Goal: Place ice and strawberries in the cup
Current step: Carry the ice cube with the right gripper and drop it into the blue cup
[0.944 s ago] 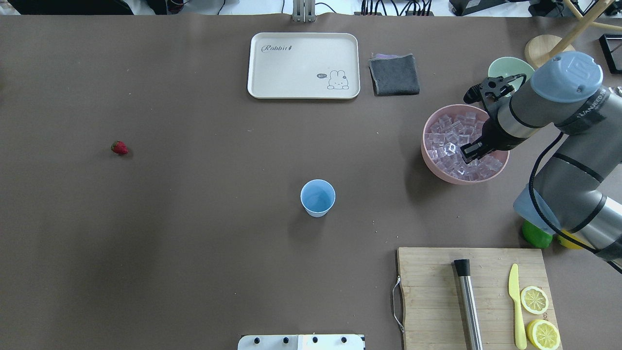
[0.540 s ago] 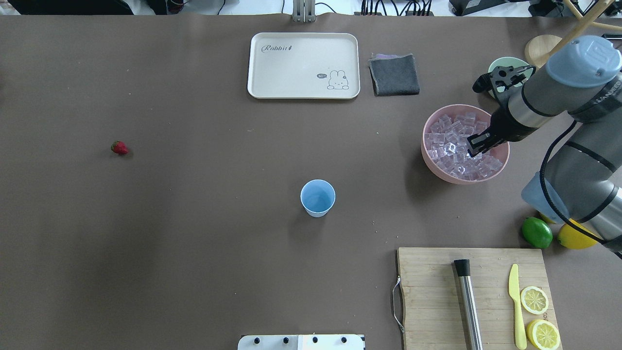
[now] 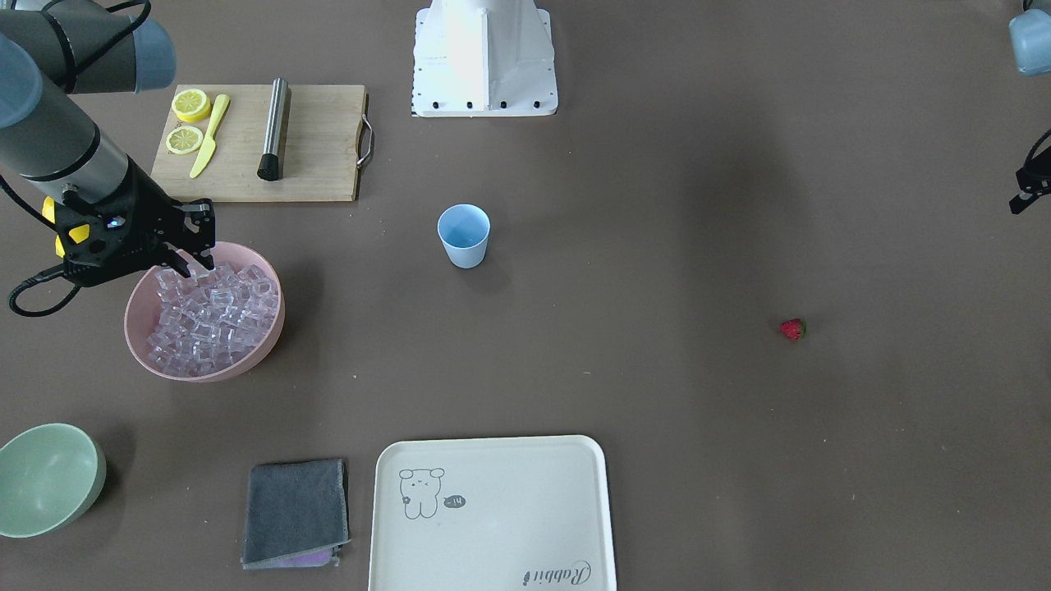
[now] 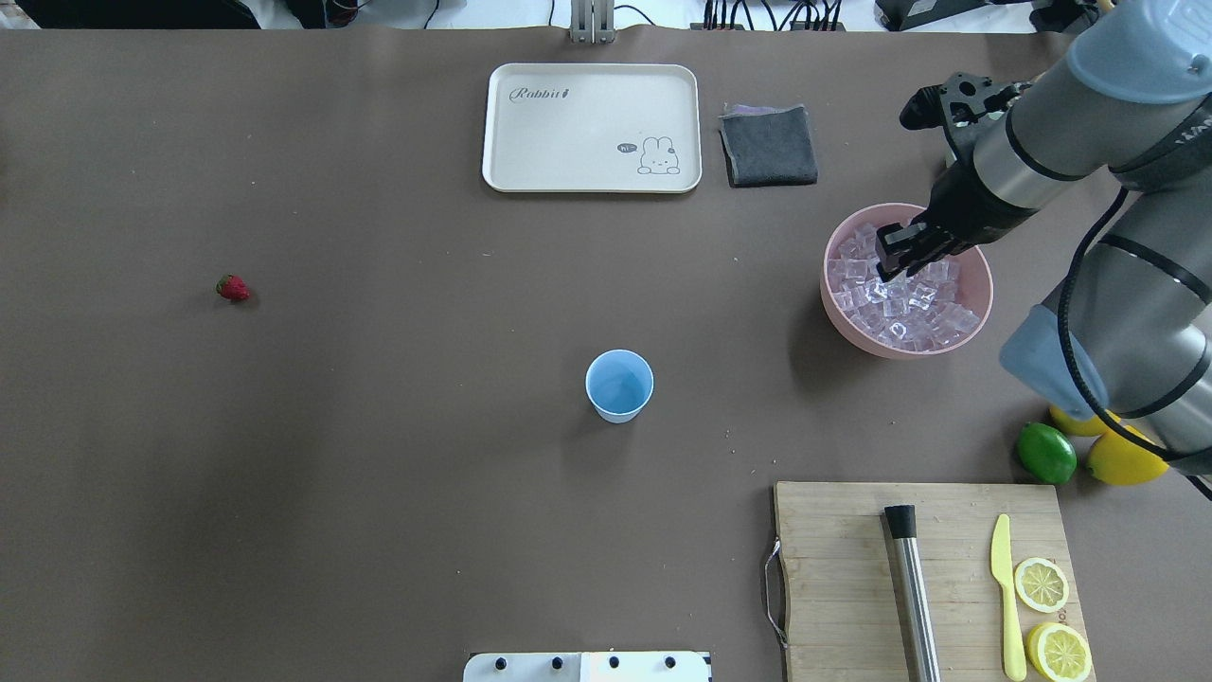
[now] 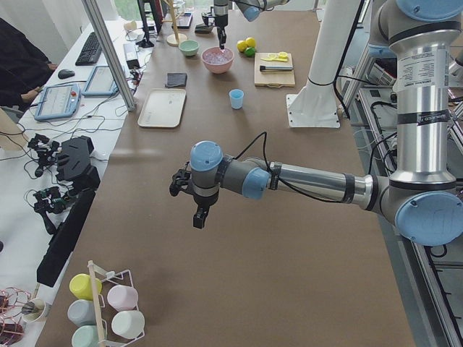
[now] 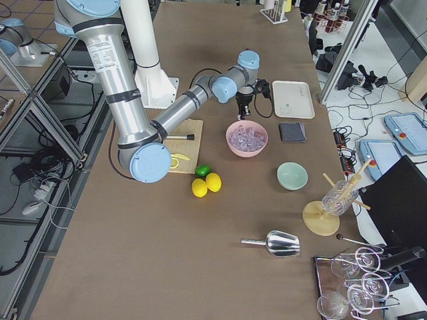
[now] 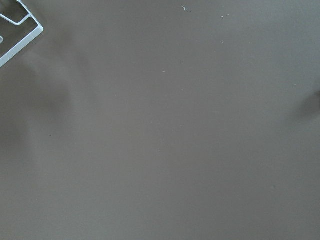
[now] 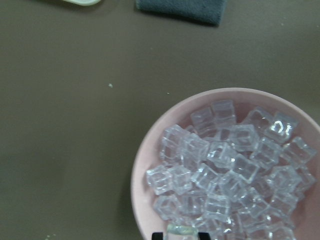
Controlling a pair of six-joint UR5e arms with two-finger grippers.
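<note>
A: Right gripper (image 4: 893, 263)?
B: Hung over the large pink bowl (image 4: 857, 337), fingers pointing down, pinched narrow on a single ice cube (image 8: 182, 231). That cube sat above the heap of small clear ice cubes (image 4: 900, 308) in the bowl.

A: Cup?
B: The small light-blue plastic tumbler (image 4: 619, 385) stood upright mid-table, long axis vertical, mouth up, well apart from the bowl.

A: Strawberry?
B: The small red strawberry (image 4: 232, 288) lay on its side, far out on the robot's left. Its green cap looked turned away from the tumbler, though it was too small to be sure.

A: Surroundings?
B: A bamboo cutting board (image 4: 833, 568) carried a steel muddler (image 4: 911, 587), a yellow knife (image 4: 1004, 587) and lemon halves (image 4: 1042, 584). It lay nearer the robot than the bowl. A lime (image 4: 1046, 453) and two whole lemons (image 4: 1122, 459) sat between the two. A cream rabbit-print tray (image 4: 568, 142) and a grey folded cloth (image 4: 769, 145) lay on the far side, with a pale green bowl (image 3: 45, 480) beyond the pink one.

A: Left gripper (image 5: 198, 219)?
B: Held above the brown table (image 4: 379, 474), well away from the rest. Couldn't tell whether it was wide or narrow.
</note>
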